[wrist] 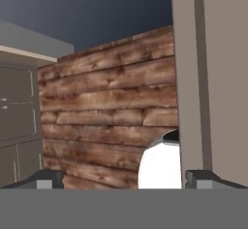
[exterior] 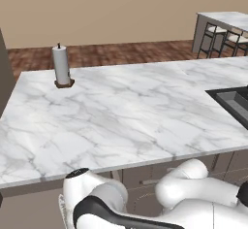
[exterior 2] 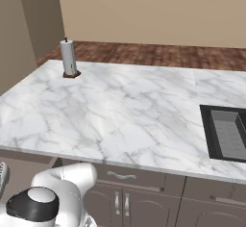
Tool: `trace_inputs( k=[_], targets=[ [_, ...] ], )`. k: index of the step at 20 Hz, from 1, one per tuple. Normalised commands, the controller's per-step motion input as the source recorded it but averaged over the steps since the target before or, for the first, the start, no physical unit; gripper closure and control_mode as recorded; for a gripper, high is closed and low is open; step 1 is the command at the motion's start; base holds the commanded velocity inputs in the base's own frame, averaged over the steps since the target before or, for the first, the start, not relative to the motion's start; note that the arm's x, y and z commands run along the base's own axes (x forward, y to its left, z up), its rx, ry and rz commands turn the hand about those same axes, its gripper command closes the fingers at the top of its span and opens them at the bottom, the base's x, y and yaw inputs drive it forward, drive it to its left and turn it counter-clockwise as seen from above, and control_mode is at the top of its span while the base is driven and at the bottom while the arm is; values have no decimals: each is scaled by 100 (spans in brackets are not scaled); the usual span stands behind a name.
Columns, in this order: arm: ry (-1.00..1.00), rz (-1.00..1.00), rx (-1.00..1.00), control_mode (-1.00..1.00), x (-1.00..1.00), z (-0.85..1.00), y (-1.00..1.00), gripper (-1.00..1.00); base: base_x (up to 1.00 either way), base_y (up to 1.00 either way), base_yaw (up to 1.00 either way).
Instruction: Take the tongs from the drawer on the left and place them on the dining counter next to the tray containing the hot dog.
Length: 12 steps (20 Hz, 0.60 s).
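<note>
The drawer (exterior 2: 121, 175) on the left stands open under the front edge of the marble worktop, beside my folded arm; it also shows as drawer (exterior: 145, 175). The dining counter (exterior: 227, 19) stands far off at the top right with stools beside it. My gripper (wrist: 124, 178) is open, its fingertips (wrist: 48, 178) set wide apart with nothing between them, and it looks across wooden floor toward grey cabinets. The tongs show in part in the drawer. The tray and the hot dog are out of view.
A paper towel roll (exterior: 61, 65) (exterior 2: 69, 57) stands at the worktop's (exterior: 121, 116) far left corner. A dark sink (exterior: 235, 102) (exterior 2: 228, 133) is sunk in at the right. Cabinet doors (exterior 2: 120, 204) with upright handles lie below a shut drawer. Stools (exterior: 215, 39) stand by the dining counter.
</note>
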Motion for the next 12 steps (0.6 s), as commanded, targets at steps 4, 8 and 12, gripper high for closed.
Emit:
trace_inputs(
  k=[4,8,12],
  targets=[
    [-6,0,-2,-100,0,31,-39,-100,0,0,0],
    [-6,0,0,-100,0,26,-45,-100,0,0,0],
    [-7,0,0,-100,0,10,-48,-100,0,0,0]
  ],
)
